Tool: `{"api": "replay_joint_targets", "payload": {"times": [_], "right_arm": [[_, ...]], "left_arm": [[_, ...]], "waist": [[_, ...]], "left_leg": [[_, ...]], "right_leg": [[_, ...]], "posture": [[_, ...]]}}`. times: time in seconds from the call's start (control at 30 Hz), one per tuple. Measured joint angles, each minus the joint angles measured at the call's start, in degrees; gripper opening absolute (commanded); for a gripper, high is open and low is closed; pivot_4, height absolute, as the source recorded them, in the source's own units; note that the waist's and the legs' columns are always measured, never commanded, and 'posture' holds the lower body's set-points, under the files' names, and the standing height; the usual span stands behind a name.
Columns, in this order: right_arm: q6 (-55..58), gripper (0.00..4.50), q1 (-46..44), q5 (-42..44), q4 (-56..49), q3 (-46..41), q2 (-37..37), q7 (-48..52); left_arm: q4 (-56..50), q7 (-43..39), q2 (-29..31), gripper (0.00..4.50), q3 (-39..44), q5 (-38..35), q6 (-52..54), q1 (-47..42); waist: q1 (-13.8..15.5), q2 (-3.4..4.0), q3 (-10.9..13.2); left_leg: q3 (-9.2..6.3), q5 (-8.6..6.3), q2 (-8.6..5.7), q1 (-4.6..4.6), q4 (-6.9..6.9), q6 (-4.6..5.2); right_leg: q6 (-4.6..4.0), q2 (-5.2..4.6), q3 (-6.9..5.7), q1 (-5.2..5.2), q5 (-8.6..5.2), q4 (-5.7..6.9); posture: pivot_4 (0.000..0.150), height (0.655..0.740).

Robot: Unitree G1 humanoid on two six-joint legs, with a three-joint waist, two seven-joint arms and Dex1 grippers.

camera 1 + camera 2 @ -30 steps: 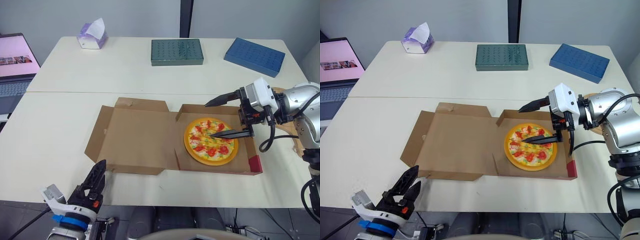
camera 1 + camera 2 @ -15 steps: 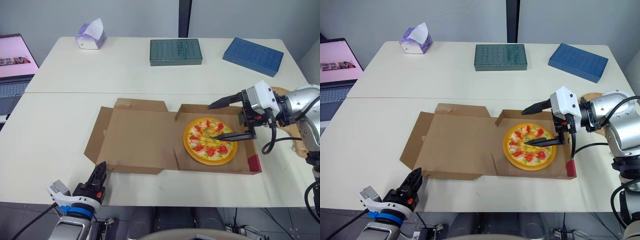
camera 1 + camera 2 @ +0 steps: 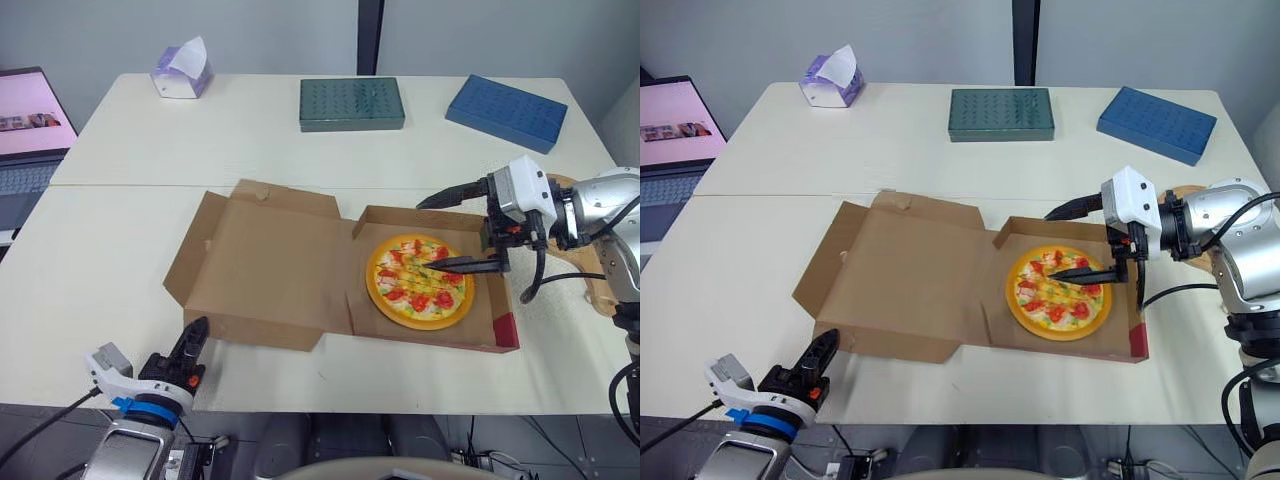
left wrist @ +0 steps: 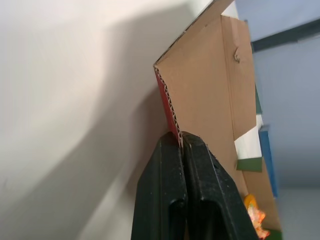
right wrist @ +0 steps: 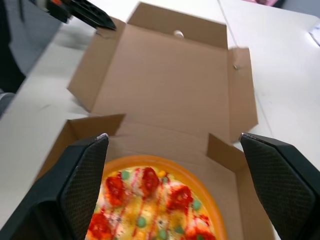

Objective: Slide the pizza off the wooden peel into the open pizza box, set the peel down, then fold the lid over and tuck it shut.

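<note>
Cardboard right at the tips of the left pincer (image 3: 197,328): black fingers (image 4: 172,165) pressed together against the fluted edge of the lid (image 3: 265,262) at its near left corner. That side of the lid tilted up off the surface (image 3: 100,260). Card nipped between the tips or merely resting on them: cannot tell.

Right pincer (image 3: 424,237) spread wide, holding nothing, hovering low over the box (image 3: 506,331). One finger across the pizza (image 3: 418,297), the other above the far wall. Pizza whole and flat in the base, just inside the walls. Peel (image 3: 1187,190) seemingly down on the surface beyond the right arm, mostly hidden by it. Well apart from the work, along the far side: tissues (image 3: 183,70), green tray (image 3: 352,103), blue tray (image 3: 508,112); laptop (image 3: 25,130) off to the left.

Judged past halfway. Slide into the box done, peel apparently parked. Fold barely begun, going by the raised corner. Left to do: clear the right pincer from over the base, swing the lid across the hinge onto it, then tuck the front flap down inside.
</note>
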Motion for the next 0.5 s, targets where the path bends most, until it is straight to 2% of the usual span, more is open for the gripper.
{"api": "replay_joint_targets", "payload": {"times": [0.1, 0.2, 0.4, 0.5], "right_arm": [[-0.04, 4.50, -0.05, -1.94, 0.24, 0.01, 0.58, -2.80], [-1.93, 3.86, -1.92, -7.19, 5.24, 0.15, 3.77, -8.96], [-4.40, 1.76, -4.23, -14.42, 13.35, 1.42, 5.01, -13.81], [-6.61, 0.57, -6.74, -18.92, 18.90, 2.44, 5.04, -16.38]], "left_arm": [[-1.10, -2.73, 4.34, 0.03, 1.19, 4.37, 0.63, -1.84], [-0.88, -3.99, 7.24, 0.00, 1.46, 10.83, 0.63, -7.05], [-0.84, -8.61, 10.46, 0.00, 2.26, 17.14, 0.58, -12.99], [-0.84, -10.46, 12.68, 0.00, 2.97, 18.53, 0.79, -16.02]], "waist": [[0.00, 0.00, 0.00], [-0.07, -0.01, -0.01], [-0.13, -0.01, -0.01], [-0.18, 0.00, -0.01]], "left_leg": [[0.01, 0.00, -0.01, 0.00, -0.02, 0.00], [0.01, 0.01, 0.00, 0.02, -0.03, -0.01], [0.02, 0.04, 0.01, -0.01, -0.14, -0.07], [0.02, 0.03, 0.01, 0.02, -0.14, -0.05]], "right_leg": [[0.00, 0.00, 0.01, 0.00, 0.00, 0.00], [-0.02, 0.01, 0.00, 0.00, 0.02, 0.01], [-0.02, 0.00, 0.01, -0.09, 0.02, 0.02], [-0.02, 0.01, 0.01, -0.09, 0.02, 0.06]], "posture": [[0.150, 0.7400], [0.150, 0.7400], [0.150, 0.7400], [0.150, 0.7400]]}}
